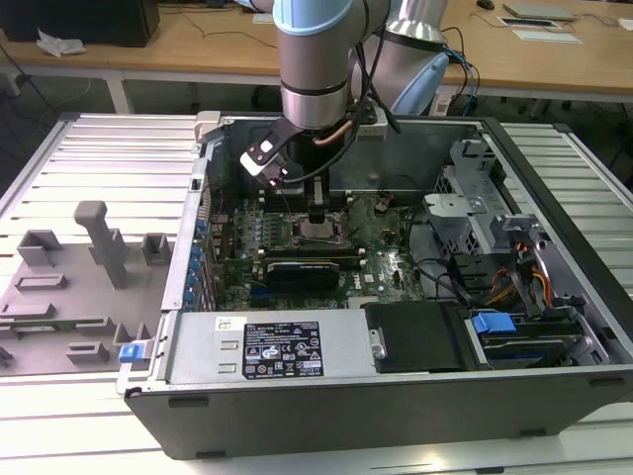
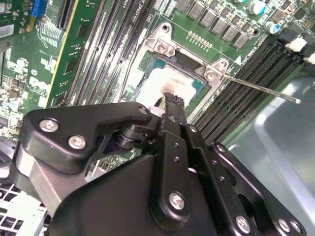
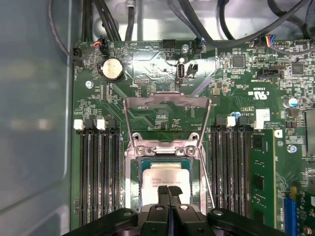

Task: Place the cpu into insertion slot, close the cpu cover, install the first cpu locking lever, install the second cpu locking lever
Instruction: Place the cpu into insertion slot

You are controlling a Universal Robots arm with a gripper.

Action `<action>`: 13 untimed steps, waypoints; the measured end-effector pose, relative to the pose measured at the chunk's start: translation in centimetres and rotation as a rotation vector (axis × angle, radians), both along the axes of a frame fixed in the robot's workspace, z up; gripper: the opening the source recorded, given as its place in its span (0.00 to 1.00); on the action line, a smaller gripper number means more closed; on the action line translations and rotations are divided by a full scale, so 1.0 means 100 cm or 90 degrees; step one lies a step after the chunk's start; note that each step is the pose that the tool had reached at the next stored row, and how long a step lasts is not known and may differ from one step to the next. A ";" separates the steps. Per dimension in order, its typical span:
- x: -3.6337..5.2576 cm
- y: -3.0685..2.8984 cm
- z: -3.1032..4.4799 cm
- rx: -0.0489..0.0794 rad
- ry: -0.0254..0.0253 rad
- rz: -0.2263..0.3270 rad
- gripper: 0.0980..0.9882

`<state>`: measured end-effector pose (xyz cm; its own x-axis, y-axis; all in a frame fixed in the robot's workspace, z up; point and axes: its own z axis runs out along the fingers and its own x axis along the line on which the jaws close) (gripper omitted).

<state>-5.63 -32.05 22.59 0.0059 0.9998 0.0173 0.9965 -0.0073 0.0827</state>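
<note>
Grey surface (image 1: pixel 89 148) holds an open computer (image 1: pixel 396 396) mid-frame; jaws pressed together meet the cpu (image 3: pixel 155 179); skewed pressure might damage its socket (image 3: pixel 132 177).

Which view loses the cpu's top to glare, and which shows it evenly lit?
Second wrist view: glare bleaches the cpu top almost white. First wrist view: the cpu reads even grey. Exterior view: the computer case interior sits dimmer than the pale table.

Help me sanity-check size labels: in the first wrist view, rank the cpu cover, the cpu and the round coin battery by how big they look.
1. cpu cover, the open frame; it may sit nearer the camera, which could enlarge it.
2. cpu, partly hidden behind the fingers.
3. coin battery, clearly smallest.
</note>
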 end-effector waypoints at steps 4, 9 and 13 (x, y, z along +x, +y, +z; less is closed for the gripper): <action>0.0002 0.0000 0.0009 0.000 0.0042 0.000 0.01; 0.0023 0.0000 0.0008 0.000 0.0253 0.000 0.01; 0.0094 0.0000 0.0008 0.000 0.0253 0.000 0.01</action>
